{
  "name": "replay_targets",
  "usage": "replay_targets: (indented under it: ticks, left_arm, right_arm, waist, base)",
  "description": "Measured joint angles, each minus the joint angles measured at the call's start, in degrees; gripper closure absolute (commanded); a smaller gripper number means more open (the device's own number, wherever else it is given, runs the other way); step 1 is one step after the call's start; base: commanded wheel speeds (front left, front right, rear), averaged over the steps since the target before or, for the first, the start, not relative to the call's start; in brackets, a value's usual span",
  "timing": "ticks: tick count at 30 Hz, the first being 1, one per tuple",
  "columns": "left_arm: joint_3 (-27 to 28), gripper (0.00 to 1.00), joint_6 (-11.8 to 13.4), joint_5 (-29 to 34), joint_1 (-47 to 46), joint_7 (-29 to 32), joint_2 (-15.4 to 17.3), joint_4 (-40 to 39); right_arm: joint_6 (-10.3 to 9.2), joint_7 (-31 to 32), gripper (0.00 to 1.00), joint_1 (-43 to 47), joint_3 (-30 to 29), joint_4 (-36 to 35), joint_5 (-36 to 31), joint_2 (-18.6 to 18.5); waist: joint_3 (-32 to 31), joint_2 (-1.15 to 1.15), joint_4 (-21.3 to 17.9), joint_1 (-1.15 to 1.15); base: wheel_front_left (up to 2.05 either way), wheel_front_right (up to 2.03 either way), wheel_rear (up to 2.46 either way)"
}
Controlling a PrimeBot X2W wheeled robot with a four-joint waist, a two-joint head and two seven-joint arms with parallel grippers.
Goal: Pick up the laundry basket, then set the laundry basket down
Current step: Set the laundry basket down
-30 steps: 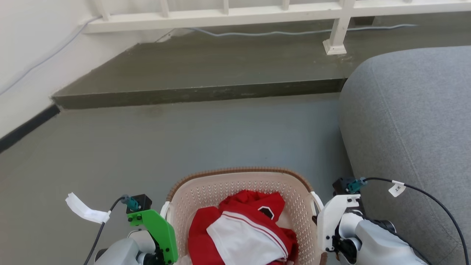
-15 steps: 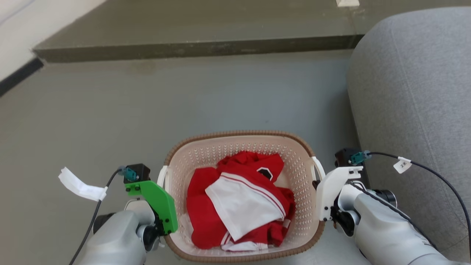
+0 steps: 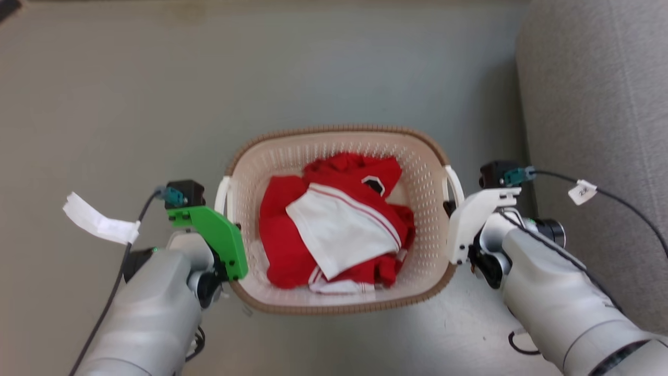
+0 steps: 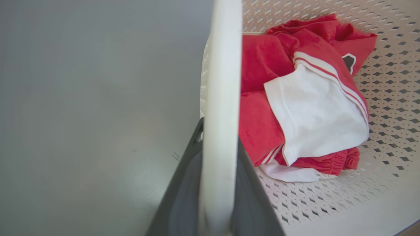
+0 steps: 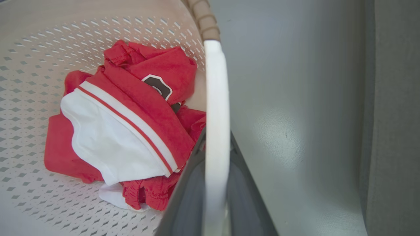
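Laundry basket (image 3: pixel 334 308) with red-white clothes (image 3: pixel 334 230) is gripped by both white handles (image 3: pixel 223 193): left gripper (image 4: pixel 218 154) clamped at 9 o'clock, right gripper (image 5: pixel 216 147) clamped at 3 o'clock; grey sofa (image 3: pixel 595 104) beyond, floor (image 3: pixel 156 78) below

Left arm: grey left forearm (image 3: pixel 146 308), green wrist bracket (image 3: pixel 219 240); dark two-fingered left gripper (image 4: pixel 219 137) clamped on a white handle of the cream perforated plastic laundry basket (image 4: pixel 387 65).
Right arm: grey right forearm (image 3: pixel 558 292), white wrist bracket (image 3: pixel 467 219); dark two-fingered right gripper (image 5: pixel 216 137) clamped on the opposite handle.

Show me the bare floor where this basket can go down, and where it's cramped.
Free: the broad grey floor ahead and left of the laundry basket. Cramped: the narrow strip between it and the grey sofa on its right.
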Motion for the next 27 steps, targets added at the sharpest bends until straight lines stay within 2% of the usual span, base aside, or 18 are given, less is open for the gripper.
replay_targets:
  ticks: [11,21,27]
  left_arm:
    - [0.3,1.0,0.0,1.0,-5.7,-3.1,0.2,-0.2]
    - [0.6,1.0,0.0,2.6,-12.5,-6.3,1.2,-0.7]
    - [0.5,1.0,0.0,2.9,-13.8,-7.2,1.2,0.0]
  right_arm:
    - [-0.94,-3.4,1.0,-5.9,-0.9,-0.3,-0.9,-0.8]
    - [-1.08,-7.3,1.0,-11.7,-1.3,-1.3,-1.5,-1.2]
    - [-1.07,-8.4,1.0,-12.2,-1.4,-1.0,-1.5,-1.2]
  waist:
    - [9.1,0.0,0.5,0.0]
    - [17.2,0.0,1.0,0.01]
    - [21.3,0.0,1.2,0.01]
  base:
    - [0.0,0.0,0.0]
    - [0.0,0.0,0.0]
    - [0.0,0.0,0.0]
